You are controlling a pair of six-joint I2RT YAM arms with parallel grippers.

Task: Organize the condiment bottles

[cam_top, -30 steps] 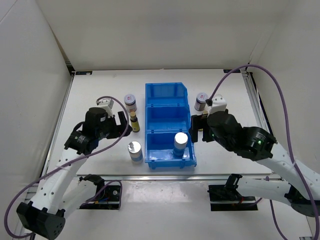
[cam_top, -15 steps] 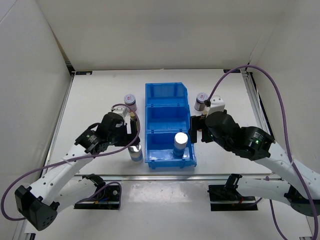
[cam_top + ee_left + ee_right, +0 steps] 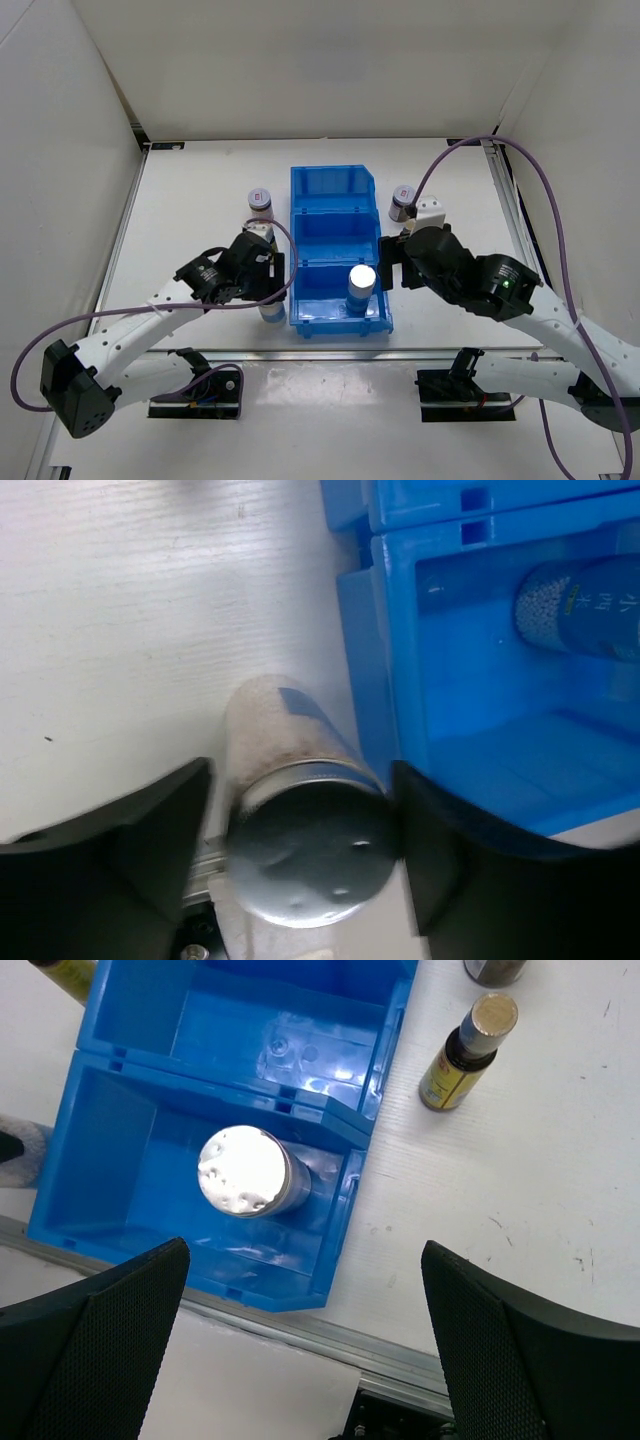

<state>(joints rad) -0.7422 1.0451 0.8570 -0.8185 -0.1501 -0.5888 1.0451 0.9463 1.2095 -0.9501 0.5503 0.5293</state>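
Open, the left tool [image 3: 300, 775] sets its dark fingers [image 3: 120, 850] either side of a white-and-blue cylindrical condiment bottle with a silver cap [image 3: 298, 830]. A sliver of gap shows on the left, so it looks lined up for a grasp and not yet clamped. That bottle stands upright on the white surface [image 3: 190, 190], just beside the left wall of the large blue plastic divided bin [image 3: 340, 180]. It is probably being fetched because its twin [image 3: 361, 283] stands in the bin's nearest compartment. Over the bin's right edge the right tool [image 3: 305, 1260] hangs spread wide and empty, seemingly placed to reach the slim dark bottle with a yellow label [image 3: 470, 1050] on that side. By count there are two white-blue cylinders, one binned and one out. There are two slim yellow-labelled bottles, the other slim bottle [image 3: 70, 975] only glimpsed beyond the bin's left side. There are two short dark jars with pale lids, a left jar [image 3: 260, 199] and a right jar [image 3: 403, 200], flanking the bin's far end. That makes six bottles and one bin of three compartments, two of them bare
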